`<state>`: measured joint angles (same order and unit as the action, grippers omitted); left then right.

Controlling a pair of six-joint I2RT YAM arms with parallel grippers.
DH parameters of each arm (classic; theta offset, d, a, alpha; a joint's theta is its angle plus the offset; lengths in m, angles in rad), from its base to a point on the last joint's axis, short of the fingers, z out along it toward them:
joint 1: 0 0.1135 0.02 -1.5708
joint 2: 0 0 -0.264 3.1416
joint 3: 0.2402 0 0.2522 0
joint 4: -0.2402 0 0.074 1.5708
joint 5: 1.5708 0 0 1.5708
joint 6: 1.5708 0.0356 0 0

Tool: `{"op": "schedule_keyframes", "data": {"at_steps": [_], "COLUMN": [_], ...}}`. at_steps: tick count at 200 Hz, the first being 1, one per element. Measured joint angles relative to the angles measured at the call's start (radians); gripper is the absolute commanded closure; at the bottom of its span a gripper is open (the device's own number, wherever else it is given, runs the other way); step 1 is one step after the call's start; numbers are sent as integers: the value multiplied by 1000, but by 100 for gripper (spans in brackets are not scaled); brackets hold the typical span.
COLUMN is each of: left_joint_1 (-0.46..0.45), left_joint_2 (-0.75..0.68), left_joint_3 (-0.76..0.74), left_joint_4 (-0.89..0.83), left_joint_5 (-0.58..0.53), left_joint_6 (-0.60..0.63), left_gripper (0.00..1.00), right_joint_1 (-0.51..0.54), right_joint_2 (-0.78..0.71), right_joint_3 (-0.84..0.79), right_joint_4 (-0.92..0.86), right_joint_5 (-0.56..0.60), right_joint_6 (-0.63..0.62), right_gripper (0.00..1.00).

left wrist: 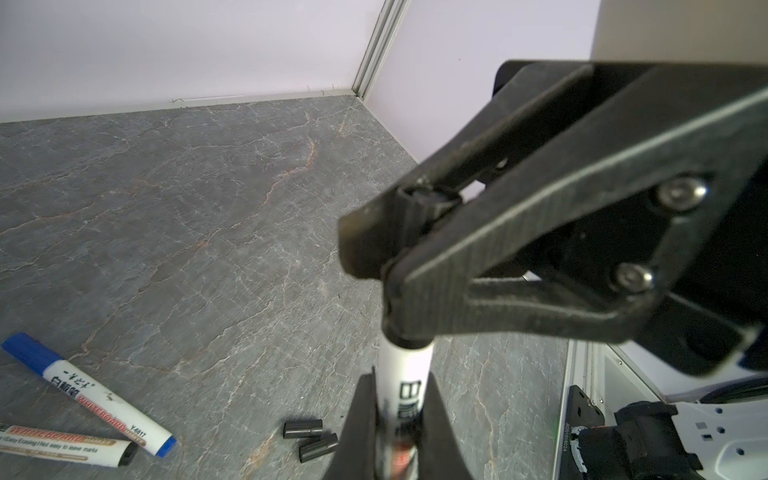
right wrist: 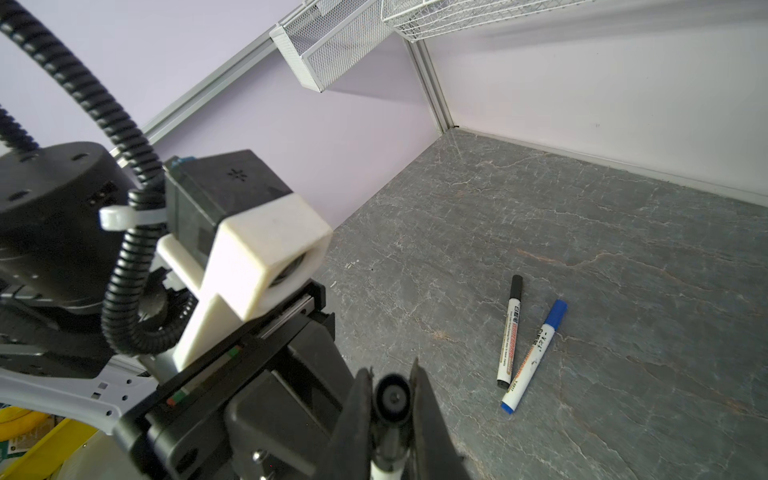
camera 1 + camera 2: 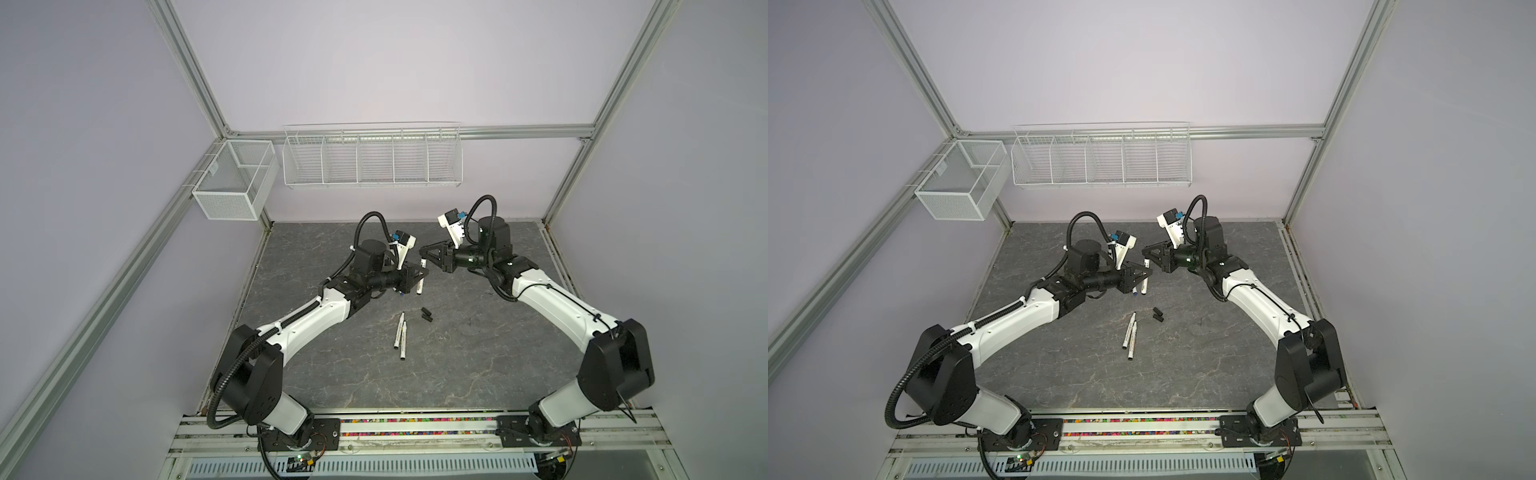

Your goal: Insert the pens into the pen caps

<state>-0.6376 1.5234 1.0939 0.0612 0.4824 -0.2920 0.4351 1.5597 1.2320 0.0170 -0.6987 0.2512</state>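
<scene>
In both top views your left gripper (image 3: 420, 276) is clamped on a white marker pen (image 3: 423, 265), held nearly upright above the grey tabletop (image 3: 478, 374). Your right gripper (image 3: 423, 252) meets the pen's upper end. Two more pens (image 3: 398, 332) lie side by side mid-table, with two loose black caps (image 3: 428, 318) near them.

In the left wrist view, your left fingers (image 1: 361, 415) grip the pen's printed barrel. Your right gripper pinches a black cap (image 1: 410, 216) over the pen's tip; you cannot tell whether it is fully seated. A blue whiteboard marker (image 1: 95, 395) and a black whiteboard marker (image 1: 62, 444) lie on the table, their plug ends together.

In the right wrist view, your right fingers (image 2: 419, 395) squeeze the cap, seen end-on. Both whiteboard markers lie capped.
</scene>
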Motion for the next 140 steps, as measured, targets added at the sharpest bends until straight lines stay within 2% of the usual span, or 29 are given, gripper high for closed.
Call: {"op": "schedule_keyframes", "data": {"at_steps": [65, 119, 140], "left_joint_1": [48, 48, 42], "left_joint_2": [3, 5, 5], "left_joint_3": [-13, -13, -14], "left_joint_4": [104, 89, 78], "left_joint_5": [176, 177, 161], "left_joint_6": [-134, -111, -78], "left_gripper": [100, 100, 100], "right_joint_1": [-6, -10, -10], "right_joint_2": [-2, -5, -5], "right_joint_3": [14, 14, 23], "right_joint_4": [16, 8, -12], "right_joint_5": [-37, -47, -45], "right_joint_6": [34, 49, 57], "right_gripper": [93, 92, 85]}}
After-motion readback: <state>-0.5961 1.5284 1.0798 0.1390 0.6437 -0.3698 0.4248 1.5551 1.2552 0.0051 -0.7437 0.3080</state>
